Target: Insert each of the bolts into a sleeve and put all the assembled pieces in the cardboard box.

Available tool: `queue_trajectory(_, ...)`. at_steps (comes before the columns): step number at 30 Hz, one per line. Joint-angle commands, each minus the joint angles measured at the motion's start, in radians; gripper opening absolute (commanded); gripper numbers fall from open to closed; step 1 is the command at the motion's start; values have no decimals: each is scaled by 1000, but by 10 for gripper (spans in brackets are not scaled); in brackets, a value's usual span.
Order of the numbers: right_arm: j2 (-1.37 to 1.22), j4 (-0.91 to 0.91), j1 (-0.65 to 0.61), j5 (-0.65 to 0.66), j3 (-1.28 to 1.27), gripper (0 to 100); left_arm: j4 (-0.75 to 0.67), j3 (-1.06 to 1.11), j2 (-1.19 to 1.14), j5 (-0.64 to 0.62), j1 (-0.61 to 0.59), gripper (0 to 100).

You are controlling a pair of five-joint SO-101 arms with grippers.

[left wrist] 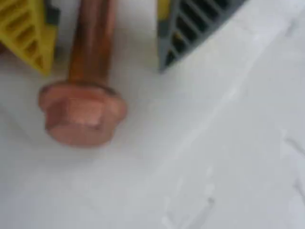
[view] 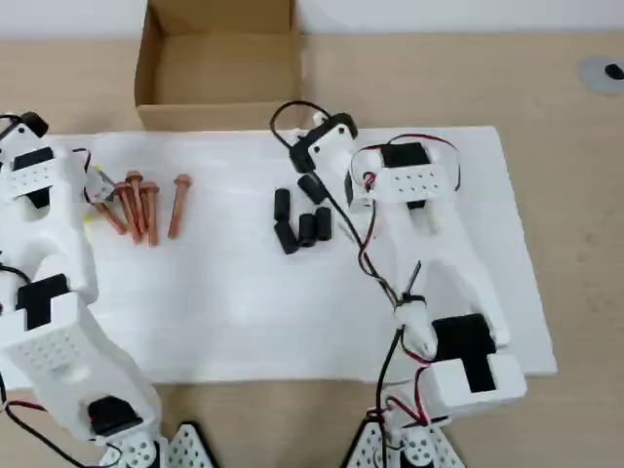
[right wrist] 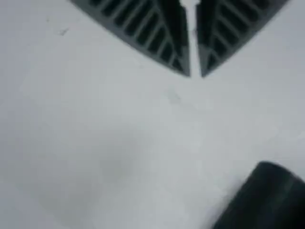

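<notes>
left gripper (left wrist: pixel 104 70) astride one bolt (left wrist: pixel 83 112), jaws apart.
right gripper (right wrist: pixel 194 74) closed on nothing, a sleeve (right wrist: pixel 264 200) near; more sleeves (view: pixel 148 207) crowd alongside on white foam (view: pixel 244 312).

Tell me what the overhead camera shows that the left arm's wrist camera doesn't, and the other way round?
High view, not the left wrist view: the cardboard box, the black sleeves, the other bolts and the right arm.
Left wrist view, not the high view: one bolt close up, with its hexagonal head and the bare gaps between its shank and the yellow finger and dark finger on either side.
Both: that bolt, the left gripper around it, and the white sheet.
</notes>
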State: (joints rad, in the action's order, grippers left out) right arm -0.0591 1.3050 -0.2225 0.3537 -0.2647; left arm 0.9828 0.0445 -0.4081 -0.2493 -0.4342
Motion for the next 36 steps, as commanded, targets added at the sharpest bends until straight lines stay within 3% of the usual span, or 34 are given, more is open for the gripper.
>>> queue_trajectory(1,-7,-15,-10,11,58,12,-34,-9,-18,3,-8,164)
queue_trajectory(4,-13,-14,-10,11,58,12,-5,-11,-18,18,-6,129)
queue_trajectory(8,-12,-9,-10,11,58,12,34,-23,-25,29,-6,0)
queue_trajectory(16,-12,-12,-28,11,59,12,57,-29,-16,29,6,8)
queue_trajectory(28,-13,-9,-111,9,91,12,554,-542,-16,29,61,9)
queue_trajectory(36,-13,6,-113,9,88,12,704,-680,-16,83,54,10)
